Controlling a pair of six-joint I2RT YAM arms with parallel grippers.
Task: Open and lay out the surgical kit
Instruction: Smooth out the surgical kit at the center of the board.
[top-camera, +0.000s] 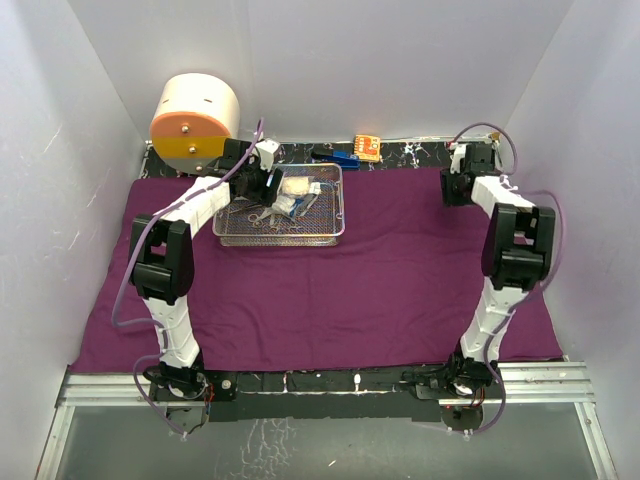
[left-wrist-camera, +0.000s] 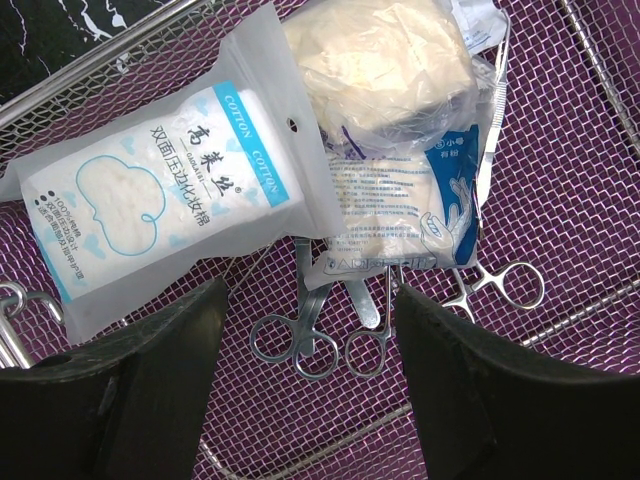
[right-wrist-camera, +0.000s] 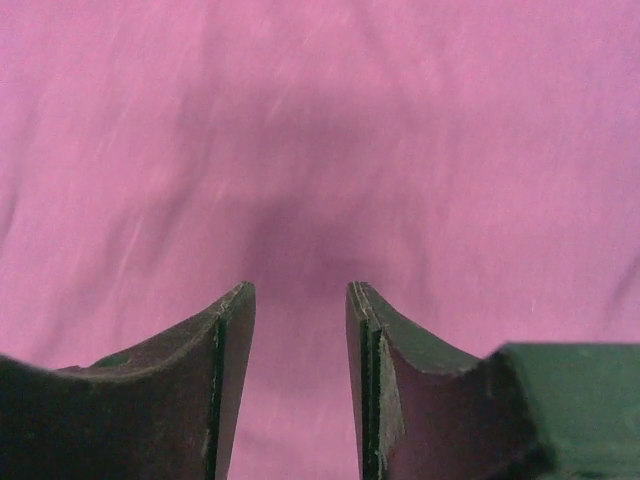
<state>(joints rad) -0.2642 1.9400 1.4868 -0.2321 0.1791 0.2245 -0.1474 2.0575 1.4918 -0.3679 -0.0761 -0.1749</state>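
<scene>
Status: purple wrap (top-camera: 380, 290) lies spread flat on the surface. The tray (top-camera: 300, 240) sits on it, far left, not yet unloaded: cotton packet (left-wrist-camera: 170, 190) and forceps (left-wrist-camera: 300, 335) inside. My left jaws hang released above them; my right jaws are parted and empty over bare cloth. Layout not begun.

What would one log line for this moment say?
left pincer: open, over wire-mesh tray | right pincer: open, empty, above purple cloth | cotton packet, forceps: in tray

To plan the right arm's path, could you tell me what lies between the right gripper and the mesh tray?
Nothing but bare purple cloth separates the right gripper from the mesh tray, per the top view.
</scene>
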